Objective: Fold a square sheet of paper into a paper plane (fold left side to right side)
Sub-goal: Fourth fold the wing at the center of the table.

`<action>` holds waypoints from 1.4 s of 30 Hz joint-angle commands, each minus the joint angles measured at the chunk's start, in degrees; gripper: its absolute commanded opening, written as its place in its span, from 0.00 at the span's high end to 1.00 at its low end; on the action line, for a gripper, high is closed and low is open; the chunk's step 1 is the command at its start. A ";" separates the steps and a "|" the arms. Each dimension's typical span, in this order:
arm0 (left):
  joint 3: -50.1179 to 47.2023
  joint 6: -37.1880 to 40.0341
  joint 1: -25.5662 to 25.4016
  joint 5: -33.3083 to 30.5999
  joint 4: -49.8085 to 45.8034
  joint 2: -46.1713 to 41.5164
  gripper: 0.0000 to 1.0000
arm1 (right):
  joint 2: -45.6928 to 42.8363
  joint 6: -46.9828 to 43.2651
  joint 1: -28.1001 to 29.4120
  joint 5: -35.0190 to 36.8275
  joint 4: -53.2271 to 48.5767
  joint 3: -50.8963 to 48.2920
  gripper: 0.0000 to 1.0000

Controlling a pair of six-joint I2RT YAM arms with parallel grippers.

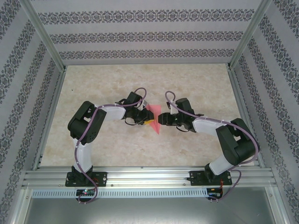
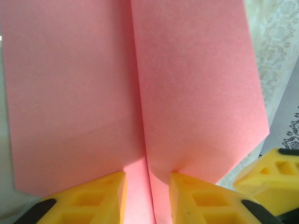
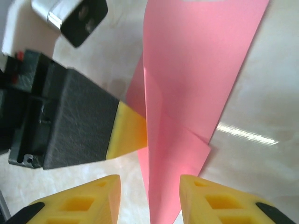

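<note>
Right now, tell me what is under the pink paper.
The marbled table shows all round the pink paper, so it likely runs on beneath. The patch directly under the paper is covered, and whether it rests on the table or hangs above it cannot be told.

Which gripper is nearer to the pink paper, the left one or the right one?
Left. The left gripper touches the pink paper at its crease; the right gripper straddles its edge, jaws apart.

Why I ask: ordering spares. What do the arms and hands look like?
The left arm and right arm: black joints, white shells, a lilac cable looping along each. The left hand and right hand: black bodies, yellow fingers with moulded pockets.
</note>
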 commanded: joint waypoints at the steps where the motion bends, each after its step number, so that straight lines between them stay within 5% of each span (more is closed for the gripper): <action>1: 0.73 1.30 -0.64 -2.68 -2.76 1.98 0.69 | 0.80 3.16 -1.43 -2.51 2.13 2.51 0.61; 24: 0.73 1.34 -0.64 -2.77 -3.11 2.07 0.69 | 16.13 4.22 -1.70 -4.01 -1.86 16.71 0.71; 36: 0.73 1.60 -0.64 -2.63 -3.18 2.24 0.69 | 17.12 3.84 -1.59 -4.90 -1.66 16.97 0.95; 42: 0.64 1.61 -0.64 -2.66 -3.17 2.32 0.69 | 16.55 3.08 -2.34 -3.13 -2.48 15.95 0.98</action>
